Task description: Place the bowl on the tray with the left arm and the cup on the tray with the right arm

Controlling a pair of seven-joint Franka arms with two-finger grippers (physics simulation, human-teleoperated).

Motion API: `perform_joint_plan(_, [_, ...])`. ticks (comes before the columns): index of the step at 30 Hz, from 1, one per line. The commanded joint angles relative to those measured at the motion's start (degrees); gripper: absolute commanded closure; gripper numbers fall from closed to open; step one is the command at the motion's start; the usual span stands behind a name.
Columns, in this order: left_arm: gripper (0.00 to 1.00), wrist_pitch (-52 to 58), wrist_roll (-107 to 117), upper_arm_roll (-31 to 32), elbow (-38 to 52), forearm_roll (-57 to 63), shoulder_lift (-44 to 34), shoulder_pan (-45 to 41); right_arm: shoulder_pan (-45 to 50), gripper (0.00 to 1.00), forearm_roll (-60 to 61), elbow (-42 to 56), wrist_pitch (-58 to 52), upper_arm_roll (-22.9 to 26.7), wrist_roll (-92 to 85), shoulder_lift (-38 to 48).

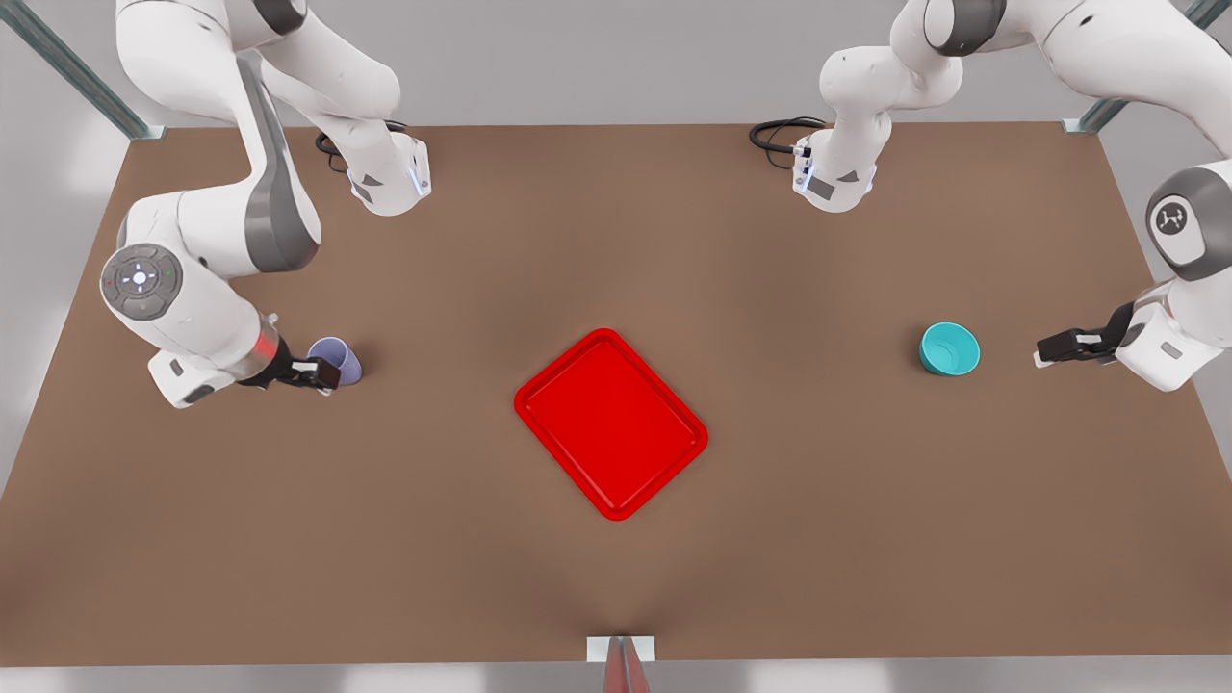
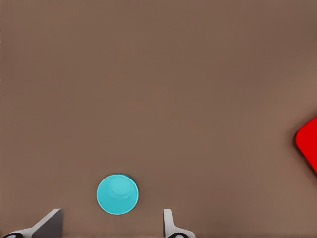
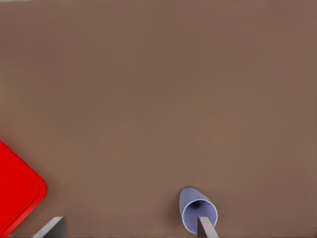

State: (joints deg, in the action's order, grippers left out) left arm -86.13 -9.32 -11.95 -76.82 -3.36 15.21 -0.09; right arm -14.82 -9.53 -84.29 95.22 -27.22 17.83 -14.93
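Over at the front view's left, the right gripper (image 1: 322, 371) is down at table height with its 2 black fingers spread, 1 finger (image 3: 207, 227) dipping over the rim of the small pale lavender tapered cup (image 1: 336, 360) and the other out beside it. The cup stands on the brown tabletop (image 1: 616, 241), well apart from the flat bright red rectangular tray (image 1: 610, 422) at the centre, and nothing is clamped yet.

Across at the front view's right, the left gripper (image 1: 1057, 347) sits low and open too, its fingertips (image 2: 168, 223) parted with the small round teal bowl (image 1: 949, 348) just ahead of them, near but not touching. The bowl rests on the table, also well clear of the tray, which holds nothing.

Where could this slip? The right gripper looks set for a rim pinch on a light tapered cup. If that closes off-centre, the cup may tip or squirt away. The left gripper has ground to cover. Push forward too low and a finger could shove the bowl along instead of straddling its wall. And with both arms heading for 1 tray, a crowded drop could knock 1 item off the low rim.

Writing? None readable. There is a small round emblem on the left arm (image 1: 1169, 219) joint cap, too small to make out.
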Motion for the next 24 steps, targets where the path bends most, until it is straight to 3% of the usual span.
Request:
perform_joint_plan(1, [0.00,0.0,0.0,0.0,0.0,0.6,0.0,0.0,0.0,0.00,0.0,0.0,0.0,0.0,-0.4,0.0])
perform_joint_plan(3, [0.00,0.1,-0.4,-0.2,-1.7,0.6,0.0,0.2,-2.1,0.00,4.5,0.4,0.0,0.1,-0.4,0.0])
perform_joint_plan(5, [0.00,-3.1,-5.8,-0.9,-9.8,0.6,-0.1,3.3,-2.8,0.00,4.4,0.4,-0.1,0.1,-0.3,0.0])
perform_joint_plan(8, [0.00,-21.9,-16.9,-3.4,-29.9,-4.1,-1.1,7.4,-3.1,0.00,4.5,0.4,-0.1,0.1,-0.3,0.0])
perform_joint_plan(13, [0.00,-38.4,-23.2,-3.4,-43.3,-7.5,-1.5,7.3,-3.1,0.00,4.5,0.4,-0.1,0.1,-0.3,0.0])
perform_joint_plan(24, [0.00,-42.1,-28.5,-3.5,-46.6,-10.4,4.9,11.0,-3.2,0.00,4.3,0.4,-0.2,0.1,0.0,0.0])
